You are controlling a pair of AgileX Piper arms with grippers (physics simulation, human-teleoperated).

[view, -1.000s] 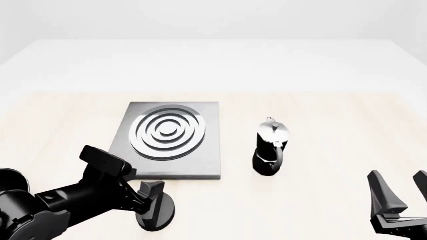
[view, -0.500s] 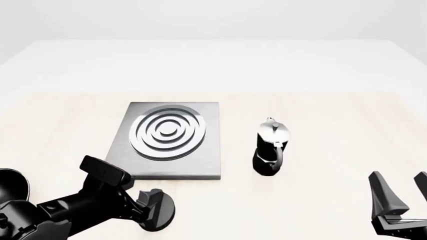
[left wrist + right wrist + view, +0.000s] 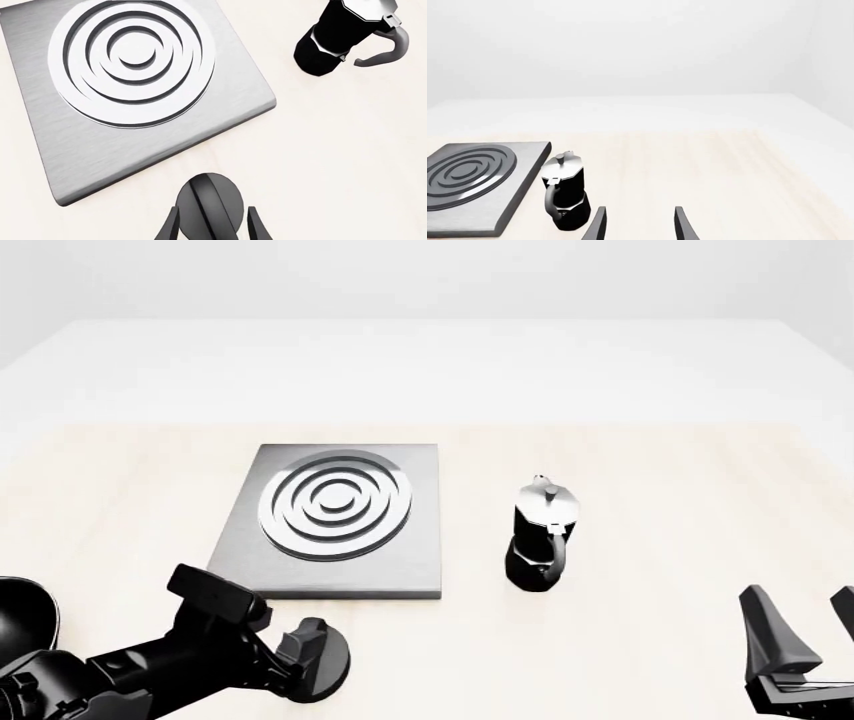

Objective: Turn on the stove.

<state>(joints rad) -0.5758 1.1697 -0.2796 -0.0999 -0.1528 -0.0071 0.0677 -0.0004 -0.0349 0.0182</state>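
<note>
Knob (image 3: 207, 206) sits just near of stove (image 3: 127, 90), at its near edge. Left gripper (image 3: 208, 227) is spread, fingers astride knob ridge, not clamped. Knob judged rigid, smooth; ridge to be pinched, rotated.

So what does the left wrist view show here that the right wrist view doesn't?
Only the left wrist view shows the black knob, with the left gripper fingers either side of its ridge. Only the right wrist view shows the open right gripper holding nothing, plus the far end of the table. Both show the stove with its ringed burner and the moka pot standing beside it.
</note>
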